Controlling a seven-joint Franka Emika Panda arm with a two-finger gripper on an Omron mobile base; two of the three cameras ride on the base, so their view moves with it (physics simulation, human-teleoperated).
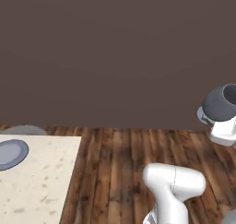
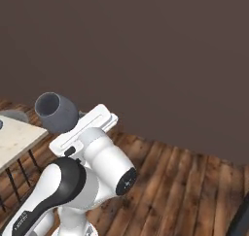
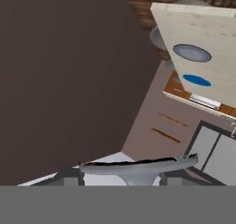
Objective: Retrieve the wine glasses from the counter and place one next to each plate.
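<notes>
Because we are carrying between counter and table, the island top (image 1: 37,186) with its grey plate (image 1: 11,153) sits off to our left, and in the hand view both the grey plate (image 3: 191,52) and the blue plate (image 3: 197,80) lie apart on it, each awaiting a glass. Our gripper (image 2: 73,128) is part-closed around the dark wine glass (image 2: 56,111), holding its wide bowl raised above the wooden floor (image 1: 133,163), we judge for clearance.

Grey plate (image 1: 10,154) cut by left edge.
</notes>
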